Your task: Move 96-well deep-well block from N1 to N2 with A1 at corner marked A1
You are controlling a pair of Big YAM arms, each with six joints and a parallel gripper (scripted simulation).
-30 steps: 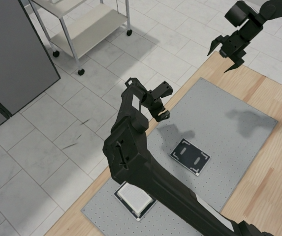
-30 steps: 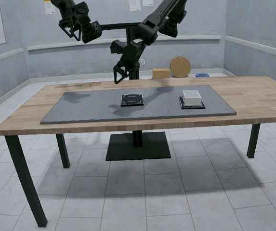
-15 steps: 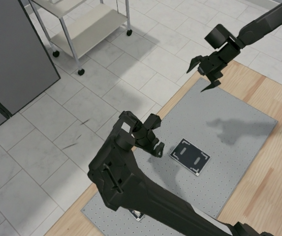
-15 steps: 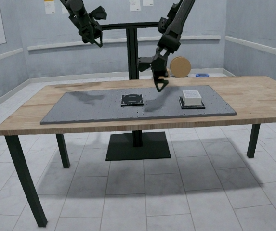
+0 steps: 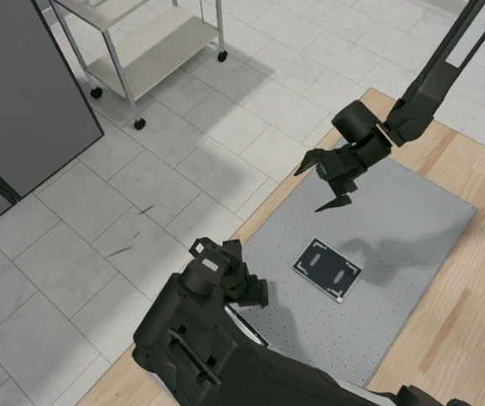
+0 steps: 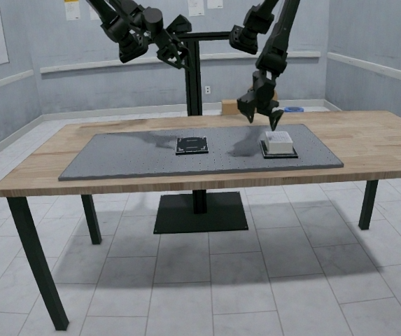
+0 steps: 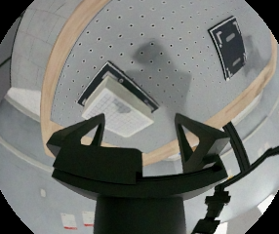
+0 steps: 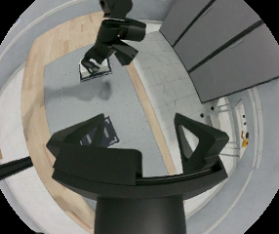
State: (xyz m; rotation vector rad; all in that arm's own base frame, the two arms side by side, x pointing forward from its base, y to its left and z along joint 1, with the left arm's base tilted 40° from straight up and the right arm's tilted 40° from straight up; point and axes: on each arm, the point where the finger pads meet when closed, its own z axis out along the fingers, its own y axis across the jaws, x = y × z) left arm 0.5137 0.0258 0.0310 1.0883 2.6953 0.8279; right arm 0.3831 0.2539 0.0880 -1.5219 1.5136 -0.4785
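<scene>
The white deep-well block sits in nest N1, a black plate at the right in the exterior view; my left arm mostly hides both in the top view. Nest N2 holds nothing. My left gripper is open and empty, above and slightly to the side of the block, and angled to it in the left wrist view. My right gripper is open and empty, high above the board, away from both nests. The A1 marks are too small to read.
The perforated grey board lies on the wooden table and carries both nests. A black post stands behind the table. In the top view a cart stands on the floor beyond the table.
</scene>
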